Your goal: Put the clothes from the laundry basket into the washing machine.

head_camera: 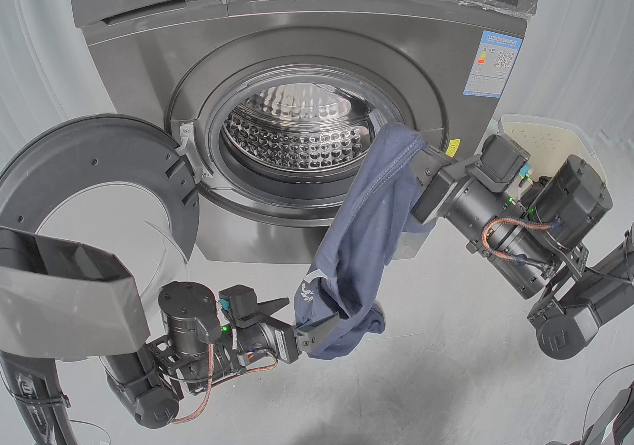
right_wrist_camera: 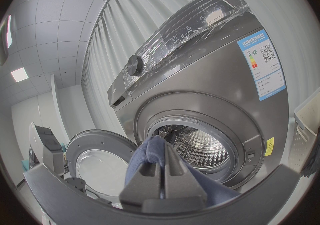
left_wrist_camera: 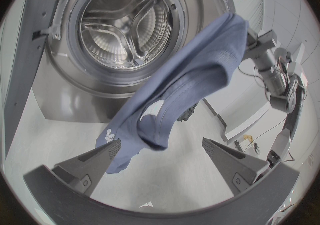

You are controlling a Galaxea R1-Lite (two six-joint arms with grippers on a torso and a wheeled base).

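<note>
**Shirt [head_camera: 370,222] held at the washer [head_camera: 139,63] mouth**

My right tool [right_wrist_camera: 164,155] is clamped on the blue shirt's top end, just in front of the open drum [head_camera: 297,129]. The shirt hangs down to my left tool [left_wrist_camera: 160,141], whose fingers stand wide apart, one against its lower end.

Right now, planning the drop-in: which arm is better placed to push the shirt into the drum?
Right. The right hand is shut on the shirt beside the drum opening; the left hand is open, low by the shirt's hanging end.
</note>
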